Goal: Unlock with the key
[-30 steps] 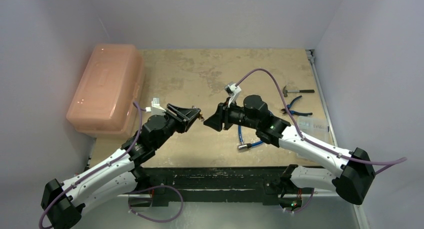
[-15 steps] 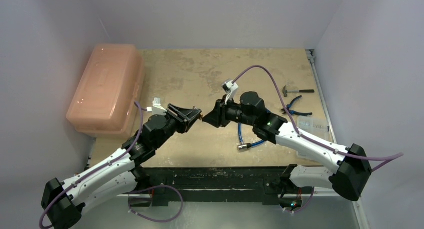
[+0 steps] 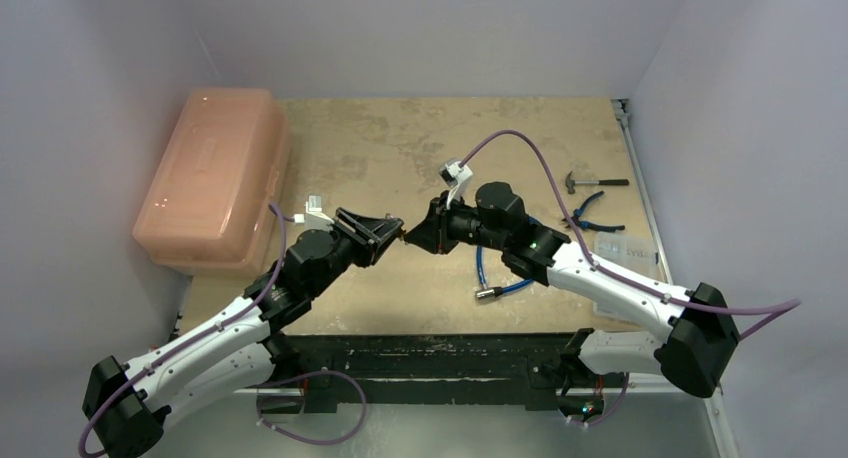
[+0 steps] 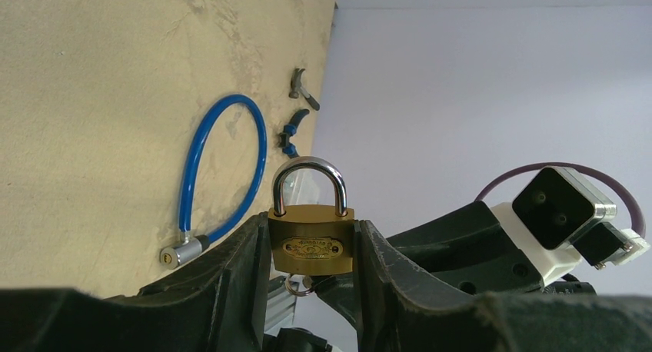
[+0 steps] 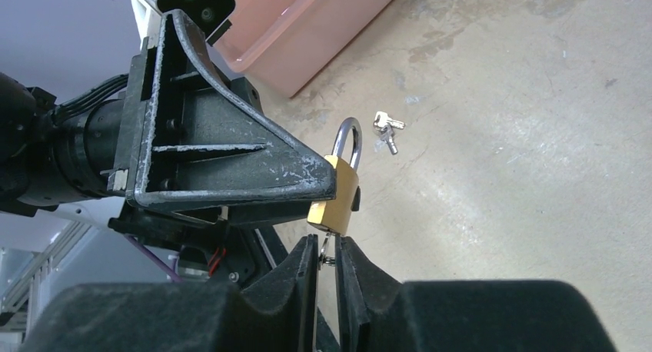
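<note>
Clamping brass padlock [image 4: 311, 248] betw. L gripper [image 4: 311, 235] fingers, holding it upright in mid-air over table [image 3: 400, 138] centre. Flanking key [image 5: 327, 256] under padlock's base w/ R gripper [image 5: 326, 243] fingers, nearly together; can't tell if pinching. Leaving spare keys [image 5: 387, 131] and blue cable lock [image 4: 177, 254] lying on table below.

Right gripper [image 3: 420, 233] now sits closer to the padlock [image 5: 335, 192], and the open gap between them is gone. Right elbow is also shifted toward the padlock. Jaws narrower, now flanking the key [image 5: 327, 250] under the padlock's base. Finger contact with the key unclear.
</note>
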Controlling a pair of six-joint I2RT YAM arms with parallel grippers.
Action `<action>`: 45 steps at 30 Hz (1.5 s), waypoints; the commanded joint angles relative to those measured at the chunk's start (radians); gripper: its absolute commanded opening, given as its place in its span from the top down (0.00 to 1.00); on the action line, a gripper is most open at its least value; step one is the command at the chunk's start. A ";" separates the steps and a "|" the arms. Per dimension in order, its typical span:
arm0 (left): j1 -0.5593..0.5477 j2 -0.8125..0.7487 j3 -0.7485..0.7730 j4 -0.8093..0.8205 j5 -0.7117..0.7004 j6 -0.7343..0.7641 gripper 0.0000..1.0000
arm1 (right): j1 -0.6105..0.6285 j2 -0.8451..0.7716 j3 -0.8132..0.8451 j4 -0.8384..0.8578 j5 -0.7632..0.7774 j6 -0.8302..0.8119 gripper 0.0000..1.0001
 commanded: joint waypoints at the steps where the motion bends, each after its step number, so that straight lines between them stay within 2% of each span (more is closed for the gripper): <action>1: -0.004 -0.003 0.033 0.059 0.003 0.000 1.00 | 0.001 0.005 0.041 0.017 0.020 -0.027 0.85; 4: -0.005 -0.002 0.034 0.064 0.003 -0.001 1.00 | 0.002 0.008 0.039 0.019 0.019 -0.030 0.98; 5: -0.005 0.000 0.033 0.064 0.003 0.000 1.00 | 0.001 0.009 0.038 0.022 0.019 -0.031 1.00; 10: -0.005 0.004 0.034 0.070 0.007 -0.002 1.00 | 0.001 0.018 0.030 0.039 0.028 -0.015 1.00; 17: -0.005 0.022 0.034 0.116 0.035 -0.018 1.00 | 0.002 0.016 -0.026 0.149 0.090 0.140 1.00; 22: -0.005 0.056 0.031 0.129 0.058 -0.021 1.00 | 0.001 0.028 -0.039 0.208 0.110 0.177 1.00; 29: -0.007 0.112 0.023 0.221 0.112 -0.056 1.00 | 0.003 -0.008 -0.041 0.269 0.165 0.010 1.00; 37: -0.006 0.181 0.121 0.126 0.173 -0.041 1.00 | 0.003 -0.066 -0.087 0.344 0.204 -0.142 1.00; 42: -0.007 0.234 0.159 0.119 0.240 -0.057 1.00 | 0.003 -0.071 -0.128 0.432 0.206 -0.156 1.00; 45: -0.006 0.256 0.180 0.144 0.264 -0.039 1.00 | -0.002 -0.068 -0.131 0.452 0.204 -0.047 1.00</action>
